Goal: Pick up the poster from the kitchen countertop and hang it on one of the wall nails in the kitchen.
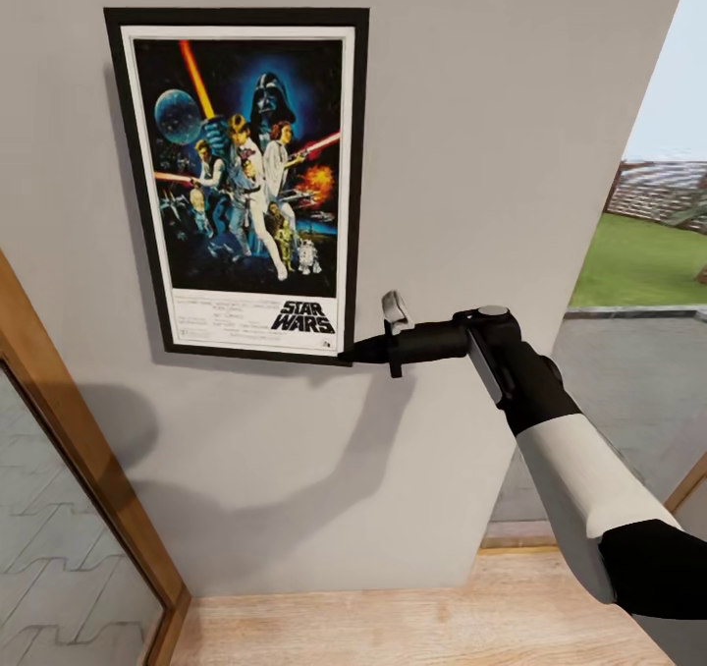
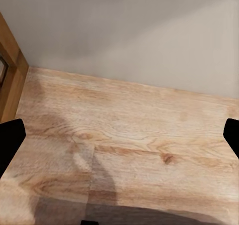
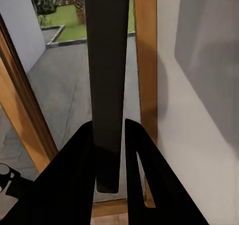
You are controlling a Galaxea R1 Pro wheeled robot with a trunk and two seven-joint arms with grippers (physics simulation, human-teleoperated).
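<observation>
poster (image 1: 239,180): flat against the grey wall (image 1: 511,106), upright, its lower corner between the right claw's fingers
right claw (image 1: 352,354): clamped on the poster's black frame edge (image 3: 106,85)
left claw (image 2: 119,145): fingers spread wide, nothing between them, wooden floor (image 2: 124,150) ahead of it
wooden door frame (image 3: 145,60): beyond the right claw

One poster (image 1: 239,183) is hanging at about eleven o'clock on one grey wall (image 1: 491,155). One right gripper (image 1: 346,355) is showing, and two wooden door frames (image 1: 83,450) are standing.
</observation>
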